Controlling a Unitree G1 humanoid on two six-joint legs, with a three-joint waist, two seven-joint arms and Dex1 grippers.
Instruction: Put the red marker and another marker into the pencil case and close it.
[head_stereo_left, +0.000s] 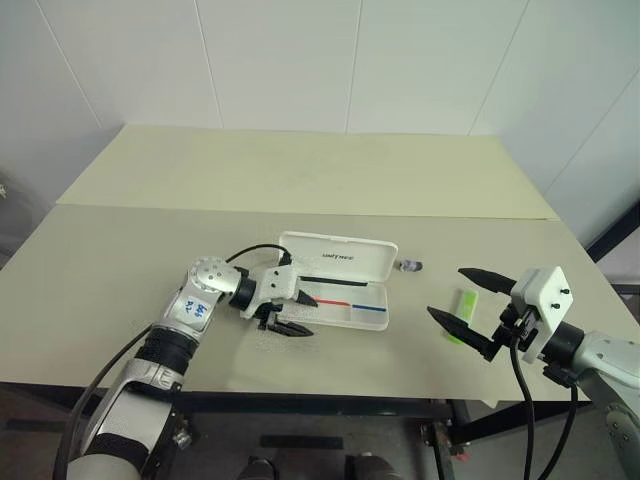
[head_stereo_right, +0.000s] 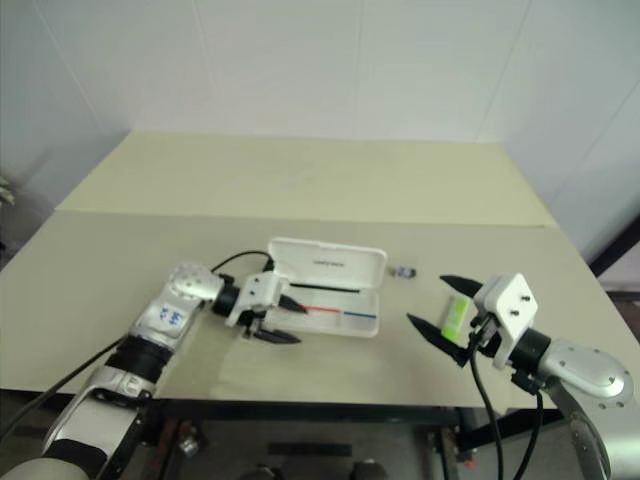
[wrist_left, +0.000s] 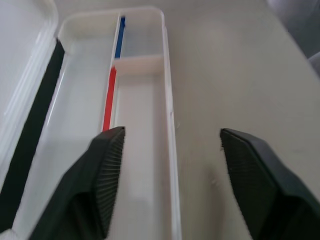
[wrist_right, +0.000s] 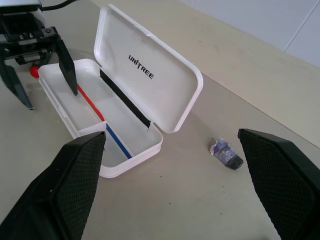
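The left end effector (head_stereo_left: 290, 312) sits at the left end of the pencil case (head_stereo_left: 345, 310), its two black fingers spread wide and holding nothing; one finger reaches over the tray's end wall, the other lies outside the tray's near wall over the bare surface (head_stereo_left: 130, 270). The case stands open near the middle of the surface, lid tipped back toward the far edge with dark lettering on its inner face. Inside the tray a thin red line and a blue line run end to end along a divider, with a cross wall marking off a short compartment at the right end. A small red rounded shape (wrist_right: 34, 71) shows just outside the case's left end, behind the left fingers; whether this is the red marker cannot be told. Just beyond the case's right end lies a small grey-and-dark piece (head_stereo_left: 408, 266). Further right, toward the near right corner, the light-green marker (head_stereo_left: 462, 308) lies on the surface. The right end effector (head_stereo_left: 470, 302) hangs around it with fingers fully spread, gripping nothing. The far half of the surface is open.
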